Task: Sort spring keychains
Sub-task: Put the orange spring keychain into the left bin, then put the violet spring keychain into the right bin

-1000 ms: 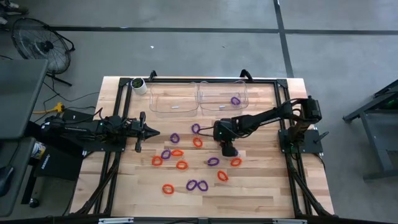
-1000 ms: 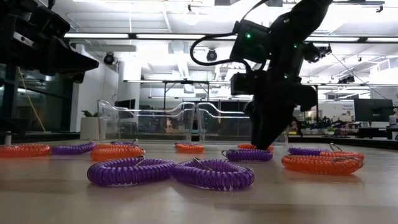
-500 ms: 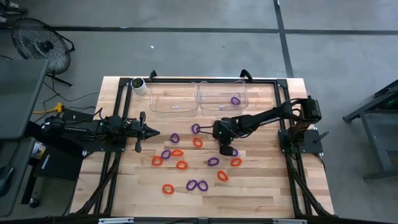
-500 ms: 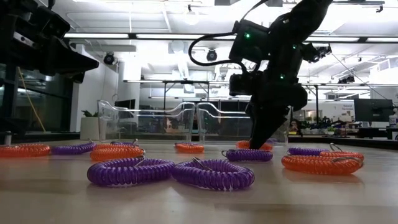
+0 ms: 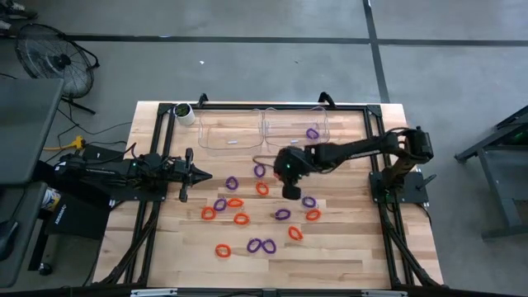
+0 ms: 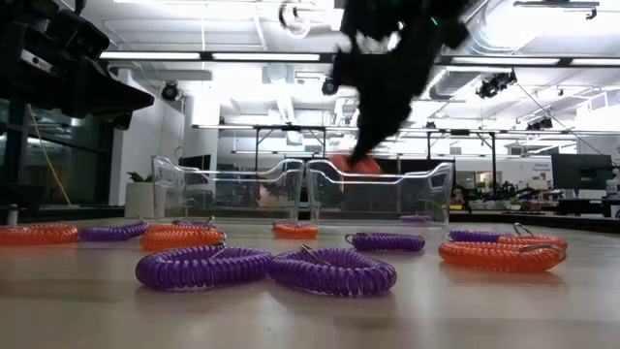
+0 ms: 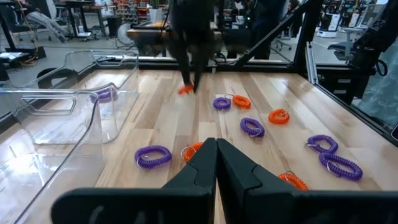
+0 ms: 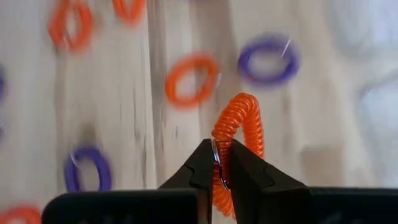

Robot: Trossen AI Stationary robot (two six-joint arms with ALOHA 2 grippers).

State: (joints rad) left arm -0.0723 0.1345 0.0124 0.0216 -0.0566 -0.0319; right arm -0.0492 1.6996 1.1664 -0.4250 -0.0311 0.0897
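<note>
Dangling from the right gripper (image 8: 217, 163), pinched by one edge above the table (image 5: 346, 247), the orange keychain (image 8: 239, 137) could slip or swing free (thin grip) short of the bins (image 5: 295, 125); left gripper (image 7: 216, 163) waits closed.

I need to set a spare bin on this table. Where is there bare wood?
Bare: the front-left corner of the table, below the left claw, and the front-right corner. Crowded: the middle, strewn with spring keychains, and the back, with two clear bins.
</note>
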